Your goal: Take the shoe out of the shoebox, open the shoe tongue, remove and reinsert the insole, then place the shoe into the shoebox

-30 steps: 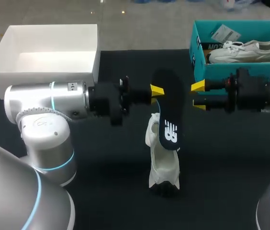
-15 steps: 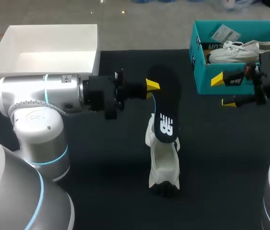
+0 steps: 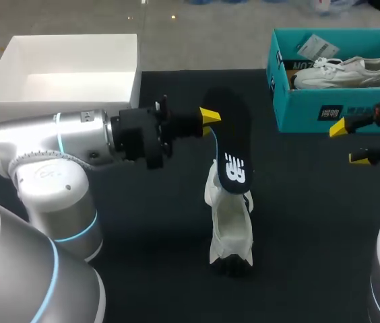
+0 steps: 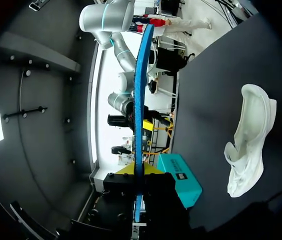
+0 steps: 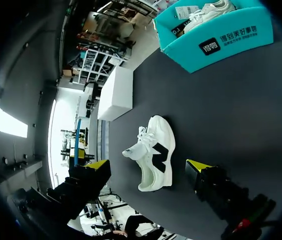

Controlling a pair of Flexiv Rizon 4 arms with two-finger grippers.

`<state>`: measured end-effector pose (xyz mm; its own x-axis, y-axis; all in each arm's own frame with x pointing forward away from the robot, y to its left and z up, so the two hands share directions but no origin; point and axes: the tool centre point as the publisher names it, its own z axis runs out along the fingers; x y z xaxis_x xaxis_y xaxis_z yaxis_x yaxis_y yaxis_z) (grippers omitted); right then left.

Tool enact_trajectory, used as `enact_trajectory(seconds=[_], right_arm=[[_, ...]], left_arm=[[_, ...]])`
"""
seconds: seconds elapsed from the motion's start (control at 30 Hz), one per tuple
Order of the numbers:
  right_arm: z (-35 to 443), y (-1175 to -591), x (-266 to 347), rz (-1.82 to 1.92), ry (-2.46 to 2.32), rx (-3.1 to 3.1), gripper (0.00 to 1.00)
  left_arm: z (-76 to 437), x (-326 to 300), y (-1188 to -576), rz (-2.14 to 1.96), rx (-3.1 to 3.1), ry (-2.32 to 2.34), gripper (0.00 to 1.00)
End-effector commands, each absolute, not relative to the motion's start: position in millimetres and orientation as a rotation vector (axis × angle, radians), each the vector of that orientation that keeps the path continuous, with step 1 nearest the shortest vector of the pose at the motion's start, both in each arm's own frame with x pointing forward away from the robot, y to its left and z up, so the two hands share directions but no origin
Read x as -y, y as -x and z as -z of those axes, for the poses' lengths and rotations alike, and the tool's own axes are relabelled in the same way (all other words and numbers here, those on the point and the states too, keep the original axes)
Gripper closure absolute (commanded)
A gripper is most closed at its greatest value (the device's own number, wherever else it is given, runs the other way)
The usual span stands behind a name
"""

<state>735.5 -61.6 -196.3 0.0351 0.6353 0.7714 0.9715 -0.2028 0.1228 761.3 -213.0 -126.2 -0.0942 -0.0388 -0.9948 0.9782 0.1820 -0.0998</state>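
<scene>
A white shoe [image 3: 230, 232] lies on the dark table [image 3: 311, 222], its opening facing up. Above it hangs a black insole [image 3: 234, 158] with a blue underside, its lower end near the shoe's collar. My left gripper [image 3: 210, 120] is shut on the insole's left edge. In the left wrist view the insole [image 4: 140, 100] shows edge-on between the fingers of the left gripper [image 4: 137, 172], with the shoe [image 4: 248, 140] off to one side. My right gripper [image 3: 352, 142] stands open and empty at the far right, in front of the teal shoebox [image 3: 311, 108]. The right wrist view shows the shoe [image 5: 153, 155] ahead of its gripper [image 5: 148, 165].
The teal shoebox holds another white shoe [image 3: 341, 70] and a tag. An open white box [image 3: 69, 74] stands at the back left, behind my left arm. Both boxes also show in the right wrist view: teal shoebox [image 5: 216, 42], white box [image 5: 117, 92].
My right gripper has drawn back to the right, away from the insole, and has opened wide. The left gripper has shifted slightly left with the insole.
</scene>
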Motion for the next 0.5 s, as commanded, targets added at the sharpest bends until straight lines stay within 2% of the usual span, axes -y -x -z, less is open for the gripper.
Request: enact_trajectory(seconds=[0.03, 0.27, 0.5], right_arm=[[157, -691, 114, 1.084, 1.898, 1.627, 0.00], [130, -671, 138, 0.999, 1.824, 1.711, 0.00], [143, -648, 138, 0.963, 1.888, 1.719, 0.00]], left_arm=[[126, 218, -762, 1.162, -1.335, -0.999, 1.00], [125, 217, -762, 1.173, -1.336, -1.001, 1.00], [124, 214, -765, 1.164, -1.340, -0.987, 1.00]])
